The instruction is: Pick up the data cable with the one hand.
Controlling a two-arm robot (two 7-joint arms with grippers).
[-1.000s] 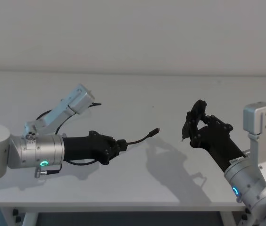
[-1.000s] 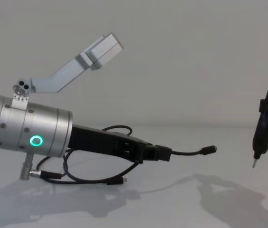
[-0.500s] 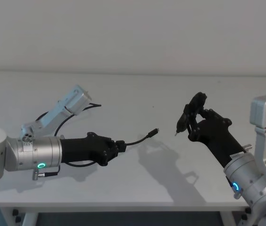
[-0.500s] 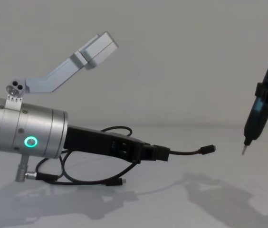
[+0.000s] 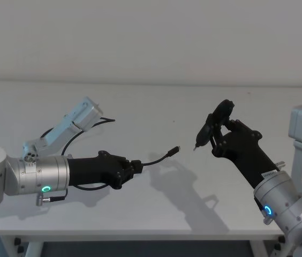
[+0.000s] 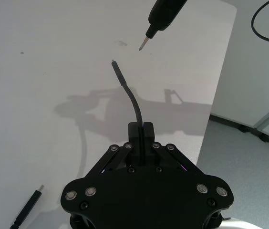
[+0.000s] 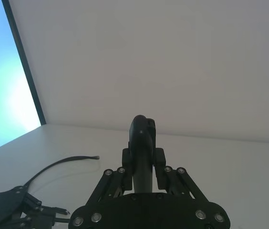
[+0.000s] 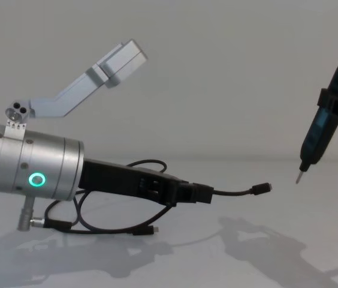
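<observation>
The right gripper [image 5: 219, 140] has carried its pointed tool [image 5: 209, 127] nearer the cable [image 5: 156, 159], whose free plug points off to one side of it; the left gripper [image 5: 135, 166] clamps that cable above the table [image 5: 156, 107].

No writing, labels, brand names or numbers are showing legibly on anything here; nothing is reading clearly.

black data cable [image 8: 232, 192], black left pincer [image 8: 202, 194] with green-ringed silver wrist, white table [image 5: 156, 112]

White table [image 5: 156, 101]; black-and-blue pointed tool [image 8: 323, 129] raised above it.
</observation>
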